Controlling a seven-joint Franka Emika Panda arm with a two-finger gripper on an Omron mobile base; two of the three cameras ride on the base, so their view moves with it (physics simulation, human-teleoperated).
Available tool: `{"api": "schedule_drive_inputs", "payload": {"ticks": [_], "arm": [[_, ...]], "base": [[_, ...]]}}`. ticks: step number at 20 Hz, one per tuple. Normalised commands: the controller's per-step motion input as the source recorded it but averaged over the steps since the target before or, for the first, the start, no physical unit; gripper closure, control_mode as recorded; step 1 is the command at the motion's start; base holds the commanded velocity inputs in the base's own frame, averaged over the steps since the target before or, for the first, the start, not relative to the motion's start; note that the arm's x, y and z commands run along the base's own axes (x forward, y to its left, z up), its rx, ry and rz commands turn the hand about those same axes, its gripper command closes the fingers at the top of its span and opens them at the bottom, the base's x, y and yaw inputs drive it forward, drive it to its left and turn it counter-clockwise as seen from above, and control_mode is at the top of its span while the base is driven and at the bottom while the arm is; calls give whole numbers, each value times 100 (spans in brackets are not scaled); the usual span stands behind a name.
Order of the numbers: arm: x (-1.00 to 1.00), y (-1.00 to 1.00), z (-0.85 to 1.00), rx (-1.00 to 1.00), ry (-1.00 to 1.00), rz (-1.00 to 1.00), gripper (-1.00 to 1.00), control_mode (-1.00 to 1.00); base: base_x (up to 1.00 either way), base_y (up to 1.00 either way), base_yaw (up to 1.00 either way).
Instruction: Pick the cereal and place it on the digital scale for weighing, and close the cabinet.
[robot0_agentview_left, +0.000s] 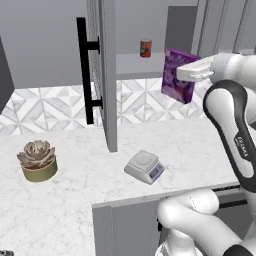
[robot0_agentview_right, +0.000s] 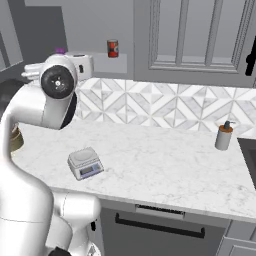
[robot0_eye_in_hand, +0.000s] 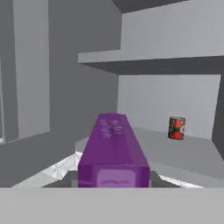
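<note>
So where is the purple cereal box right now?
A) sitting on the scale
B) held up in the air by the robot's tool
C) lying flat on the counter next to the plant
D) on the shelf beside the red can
B: the cereal box hangs in the tool above the counter, clear of the scale, whose platter is bare.

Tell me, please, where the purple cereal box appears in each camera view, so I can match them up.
Left base view: cereal box upper right, held off the shelf.
Right base view: just a purple sliver at upper left, above the arm's joint.
Hand view: bottom centre, its narrow edge toward the camera.
Shared landmark: the red can on the cabinet shelf.
</note>
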Motion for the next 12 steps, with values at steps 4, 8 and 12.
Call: {"api": "schedule_drive_inputs", "payload": {"ticks": [4,8,12], "arm": [[-2,-6,-49,-10,27,20,100,-100],[0,0,-61,-8,25,18,100,-100],[0,1,-76,-6,19,17,100,-100]], "base": [[0,0,0],[0,0,0],[0,0,0]]}}
